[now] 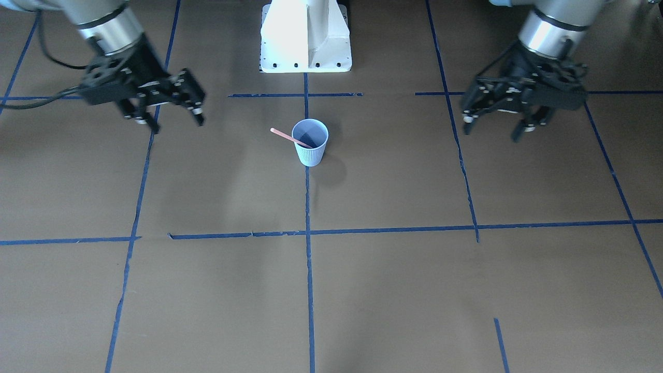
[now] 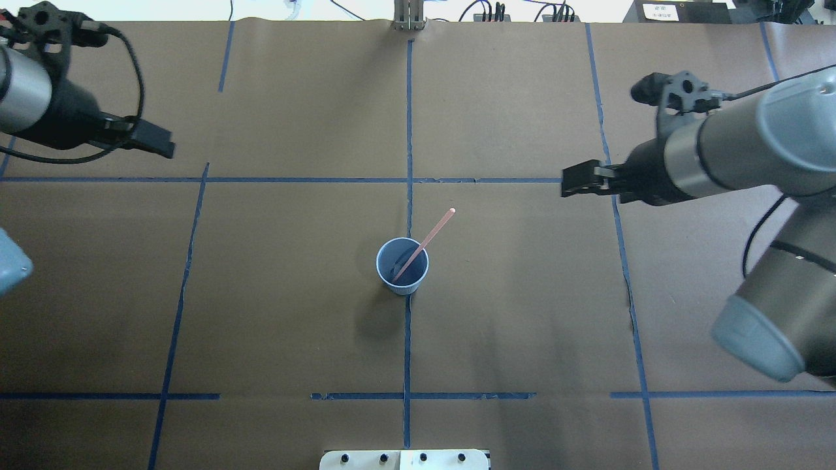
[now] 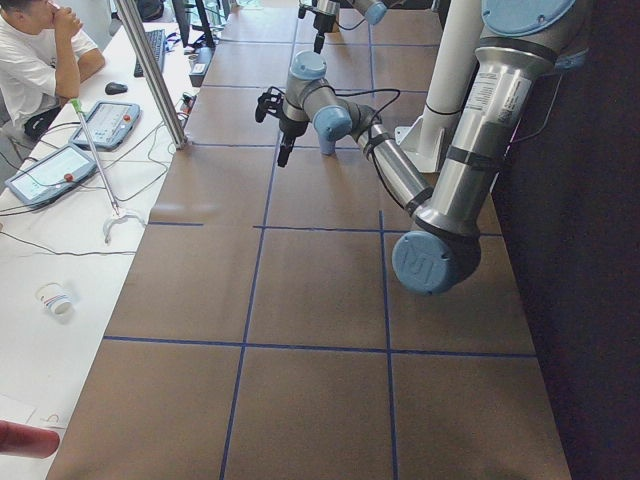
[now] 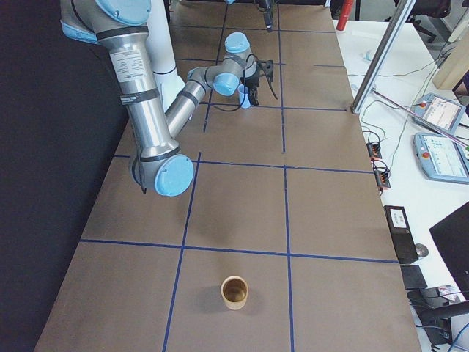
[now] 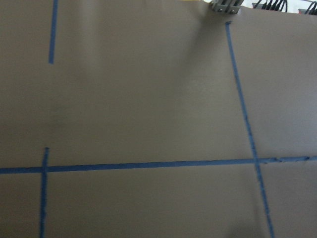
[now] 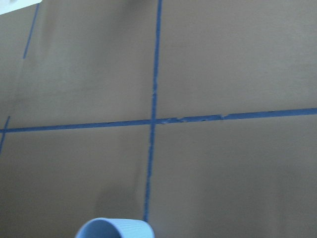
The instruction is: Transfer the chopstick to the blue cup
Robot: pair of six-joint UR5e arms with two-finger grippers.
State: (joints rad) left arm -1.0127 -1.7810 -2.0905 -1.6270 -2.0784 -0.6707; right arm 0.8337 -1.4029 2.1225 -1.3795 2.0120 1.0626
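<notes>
So, chopstick (image 1: pixel 289 137): it is leaning inside the blue cup (image 1: pixel 311 154), its lower end sitting down in the dark interior and its upper end poking out over the rim toward 1 o'clock in the overhead view.
Blue cup: it is standing upright on the table (image 1: pixel 393 290), right on the central blue tape line (image 1: pixel 309 290), about mid-table.
Left pincer (image 1: pixel 492 132): I am holding it above the table with its fingers spread apart, gripping nothing, well apart from the cup at about 10 o'clock overhead.
Right pincer (image 1: pixel 176 123): I am holding this one parted and empty too, hovering well apart from the cup at about 2 o'clock overhead.
Right wrist camera: it is catching only the cup's ribbed rim at 6 o'clock of its picture.
Tan cup (image 4: pixel 235 292): it is standing upright alone at the table end on my right, far from both pincers.
</notes>
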